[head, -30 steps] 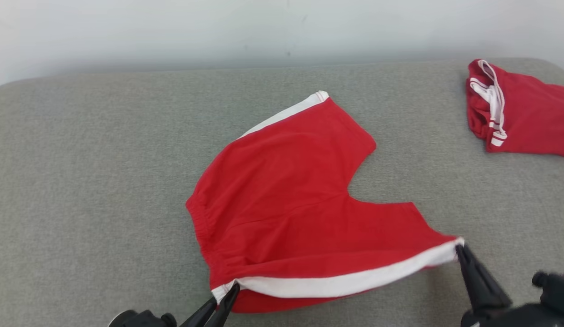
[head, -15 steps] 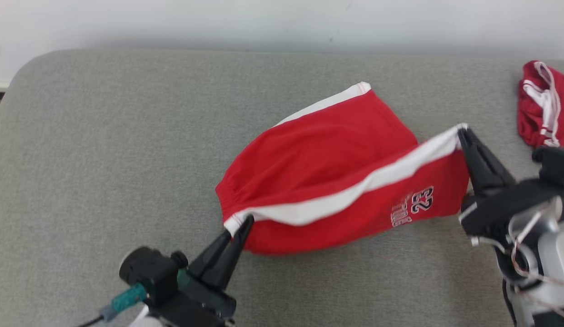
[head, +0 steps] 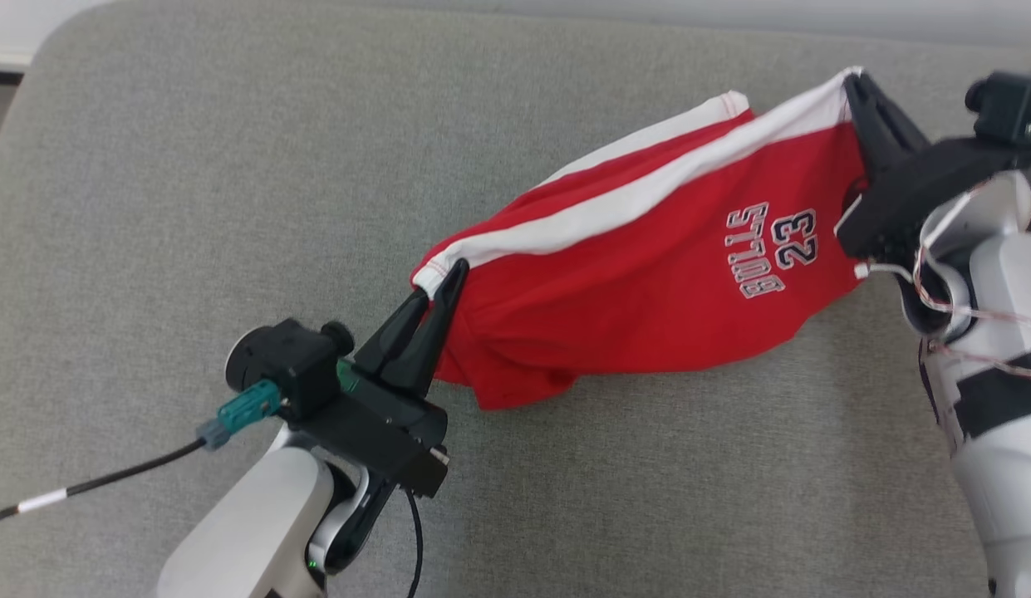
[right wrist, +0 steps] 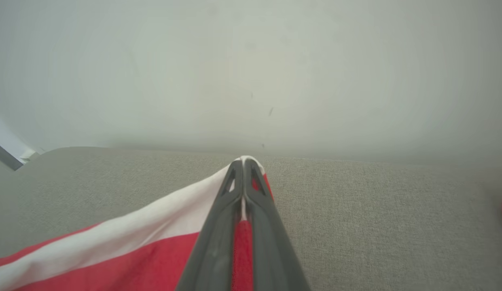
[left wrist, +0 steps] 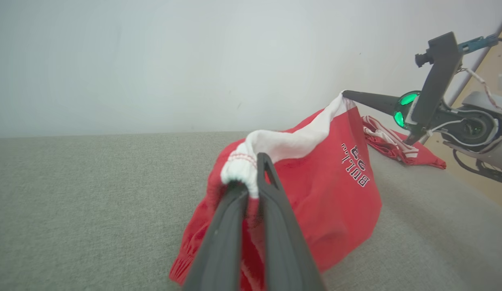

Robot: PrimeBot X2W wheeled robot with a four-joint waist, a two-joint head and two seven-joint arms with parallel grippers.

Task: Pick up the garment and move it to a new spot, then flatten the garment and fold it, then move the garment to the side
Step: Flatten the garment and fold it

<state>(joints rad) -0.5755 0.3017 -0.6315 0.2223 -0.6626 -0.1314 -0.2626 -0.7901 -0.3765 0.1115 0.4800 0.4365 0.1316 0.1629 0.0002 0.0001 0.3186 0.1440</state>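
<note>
Both arms have lifted the garment (head: 648, 282) higher, print outward. The left gripper (head: 450, 272) and right gripper (head: 850, 77) are clamped on its white band, and the grey surface (head: 191, 166) stretches wide toward the left edge.

Red shorts (head: 648, 274) with white side stripe and "BULLS 23" print hang stretched above the grey cushion.

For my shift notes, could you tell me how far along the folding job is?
Looks done: grasping; the left gripper and right gripper each pinch the red shorts by the white stripe. In hand: the fold, that edge lifted above the cushion. Left: laying it flat and moving it aside.
</note>
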